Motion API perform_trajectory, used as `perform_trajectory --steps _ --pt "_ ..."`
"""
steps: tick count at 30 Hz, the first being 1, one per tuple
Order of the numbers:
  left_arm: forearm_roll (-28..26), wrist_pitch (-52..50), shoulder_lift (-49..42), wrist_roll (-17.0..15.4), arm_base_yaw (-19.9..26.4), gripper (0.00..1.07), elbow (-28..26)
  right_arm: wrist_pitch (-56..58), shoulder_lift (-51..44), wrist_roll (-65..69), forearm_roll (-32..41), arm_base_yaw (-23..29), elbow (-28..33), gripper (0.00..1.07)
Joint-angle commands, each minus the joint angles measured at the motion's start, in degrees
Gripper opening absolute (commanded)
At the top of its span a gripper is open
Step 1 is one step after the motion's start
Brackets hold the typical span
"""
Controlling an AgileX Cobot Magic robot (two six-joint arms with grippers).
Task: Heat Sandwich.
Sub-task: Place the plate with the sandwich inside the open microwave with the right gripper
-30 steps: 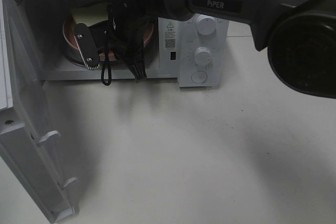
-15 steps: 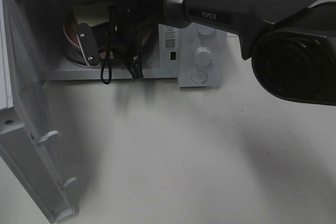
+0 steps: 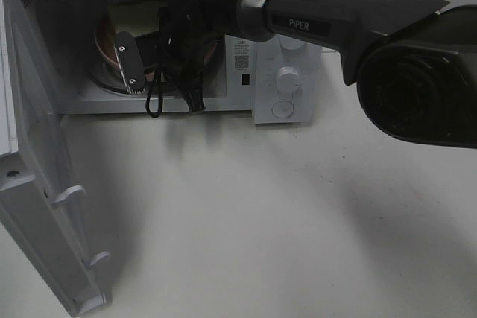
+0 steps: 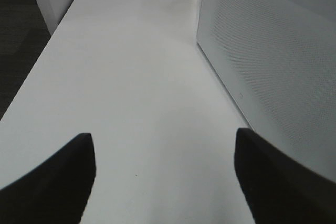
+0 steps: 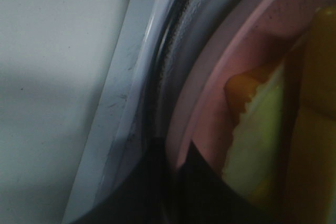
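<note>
Microwave (image 3: 305, 50) stands at the back of the white table (image 3: 261, 221), door (image 3: 37, 184) swung wide open on the left side of the high view, knobs (image 3: 287, 77) on the panel to the right of the cavity. My right arm reaches across into the cavity from the right. The right gripper (image 3: 133, 83) is inside, low over the near-left part of the pink plate (image 3: 106, 42); one silver-faced finger (image 3: 127, 61) lies across the plate. Its jaws are drawn almost fully together. In the right wrist view a dark finger (image 5: 178, 182) laps over the plate's rim (image 5: 247, 35), so I read it as pinched on that rim. I cannot see the second finger. The plate sits over the grey turntable ring (image 5: 184, 61), just beside the cavity's pale floor. The sandwich (image 3: 134, 18) lies on the plate, inside the microwave, toward the back left of the cavity; the arm hides much of it. Up close I see its yellow-brown bread and pale green filling (image 5: 257, 145) resting on the pink surface, apart from the finger. The left gripper (image 4: 163, 136) hangs over bare table beside the microwave's perforated side wall (image 4: 273, 61), fingers spread wide with nothing between them.
</note>
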Motion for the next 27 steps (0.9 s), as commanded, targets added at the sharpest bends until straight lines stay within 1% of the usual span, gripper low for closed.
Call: perform_trajectory --steps 1,13,21,23,24,25,27 --pt "0.00 -0.74 -0.23 0.06 -0.40 0.71 0.17 -2.64 -0.46 -0.57 -0.17 0.00 -1.15 0.00" --pt "0.00 -0.74 -0.23 0.06 -0.40 0.71 0.17 -2.86 1.09 0.57 0.23 0.00 -1.15 0.00" --pt "0.00 -0.74 -0.23 0.06 -0.40 0.71 0.17 -5.67 0.74 7.51 0.23 0.00 -1.15 0.00" --pt "0.00 -0.74 -0.23 0.06 -0.40 0.71 0.17 -5.67 0.46 8.02 0.17 0.00 -1.15 0.05" --pt "0.00 -0.74 -0.23 0.06 -0.40 0.71 0.17 -5.67 0.46 8.02 0.17 0.00 -1.15 0.05" --pt "0.00 -0.74 -0.23 0.06 -0.40 0.71 0.17 -5.61 0.40 8.02 0.00 0.00 -1.15 0.08" --pt "0.00 -0.74 -0.23 0.06 -0.40 0.71 0.17 -5.56 0.06 8.02 0.00 0.00 -1.15 0.20"
